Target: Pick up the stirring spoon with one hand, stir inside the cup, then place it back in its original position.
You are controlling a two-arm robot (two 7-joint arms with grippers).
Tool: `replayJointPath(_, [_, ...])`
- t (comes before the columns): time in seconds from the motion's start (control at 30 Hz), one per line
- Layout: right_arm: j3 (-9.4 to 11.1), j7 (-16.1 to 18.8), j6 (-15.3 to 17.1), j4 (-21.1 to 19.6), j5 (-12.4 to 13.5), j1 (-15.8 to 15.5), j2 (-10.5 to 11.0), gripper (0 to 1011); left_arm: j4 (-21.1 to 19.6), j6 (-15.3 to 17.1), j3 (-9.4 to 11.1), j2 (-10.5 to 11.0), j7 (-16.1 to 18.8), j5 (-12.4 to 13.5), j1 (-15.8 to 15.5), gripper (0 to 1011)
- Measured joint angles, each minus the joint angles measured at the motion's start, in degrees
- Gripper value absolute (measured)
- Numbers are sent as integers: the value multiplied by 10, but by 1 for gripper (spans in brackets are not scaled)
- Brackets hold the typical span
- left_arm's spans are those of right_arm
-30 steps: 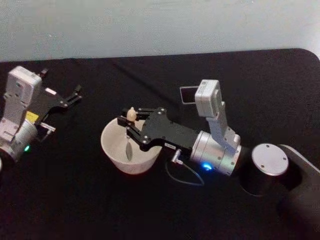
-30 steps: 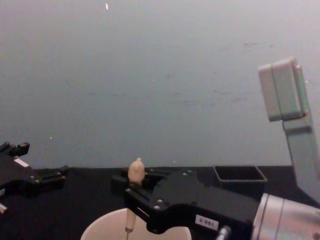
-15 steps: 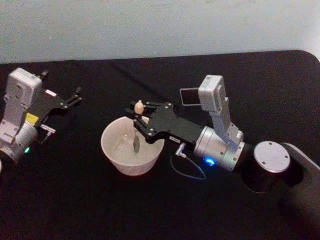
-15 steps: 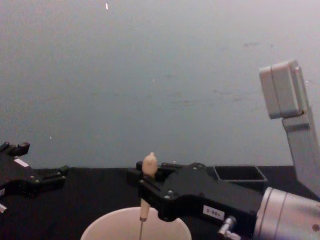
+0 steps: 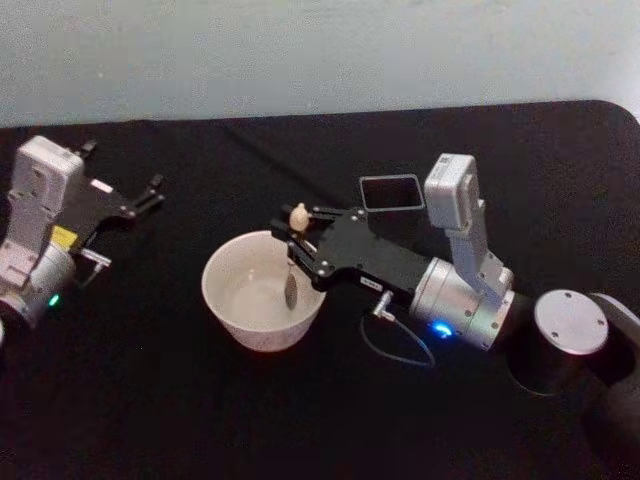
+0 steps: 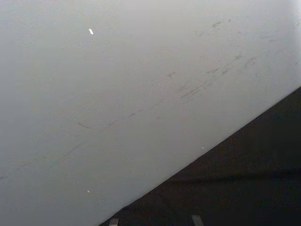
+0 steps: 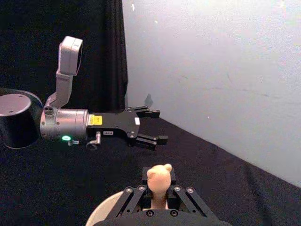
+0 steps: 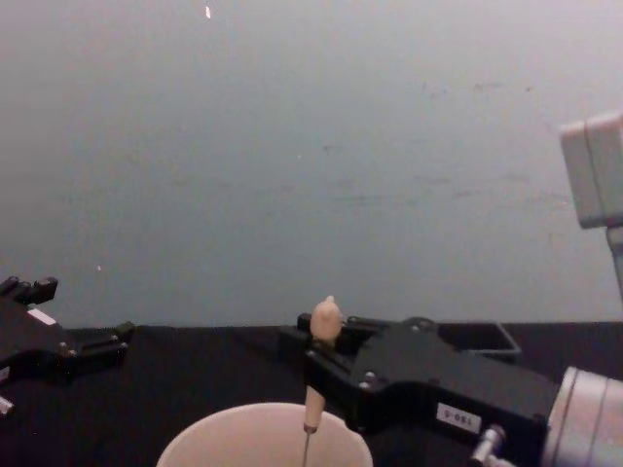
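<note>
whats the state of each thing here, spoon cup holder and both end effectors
stirring spoon: held upright, its bowl down inside the cup
cup: upright on the table, spoon inside it
holder: upright behind the right arm, nothing in it
right end effector: shut on the spoon's handle, over the cup's right rim
left end effector: open, holding nothing, parked at the table's left

slim stirring spoon [image 5: 290, 288] with pale beige knobbed handle and thin metal shaft, upright, small shiny bowl down inside the wide round cream cup [image 5: 255, 335], near its right rim, dark grey square open-topped holder [image 5: 390, 192] near the cup, behind and right
</note>
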Motion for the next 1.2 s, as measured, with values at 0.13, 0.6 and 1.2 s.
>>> replayJointPath(0.13, [1,3,3,-12,4,-8,6,161,0,0,0,0,0,0,0,1001])
replayJointPath(0.6, [-14,19,9,-37,11,-20,15,161,0,0,0,0,0,0,0,1001])
replayJointPath(1.2, [-30,10,1,3,-1,12,-17,161,0,0,0,0,0,0,0,1001])
